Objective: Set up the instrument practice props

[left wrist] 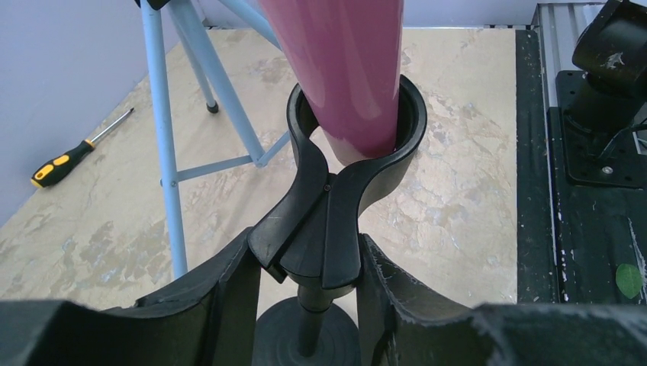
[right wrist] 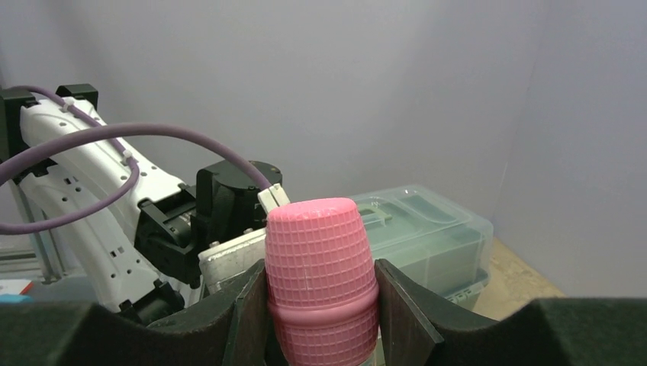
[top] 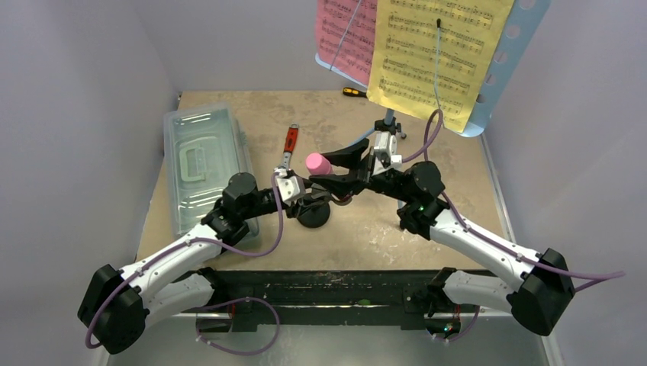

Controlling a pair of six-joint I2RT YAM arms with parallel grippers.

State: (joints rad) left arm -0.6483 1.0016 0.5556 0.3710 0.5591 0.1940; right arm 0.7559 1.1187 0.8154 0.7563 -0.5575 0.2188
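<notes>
The black mic stand (top: 314,216) stands mid-table on its round base (left wrist: 282,339). My left gripper (left wrist: 309,282) is shut on the stem of its clip (left wrist: 328,206), with a finger pressed to each side. The pink toy microphone (top: 317,162) has its handle (left wrist: 343,69) sitting inside the clip's ring. My right gripper (right wrist: 320,305) is shut on its ribbed head (right wrist: 320,259). At the back right, the light blue music stand (top: 500,57) carries a yellow page (top: 435,53) and a pink page (top: 347,34). Its tripod legs (left wrist: 164,152) show in the left wrist view.
A clear lidded box (top: 204,164) lies at the table's left side and shows behind the microphone (right wrist: 427,236). A red-handled wrench (top: 290,141) lies left of the microphone. A yellow-and-black screwdriver (top: 353,92) rests near the back wall. The two arms meet closely over the table's middle.
</notes>
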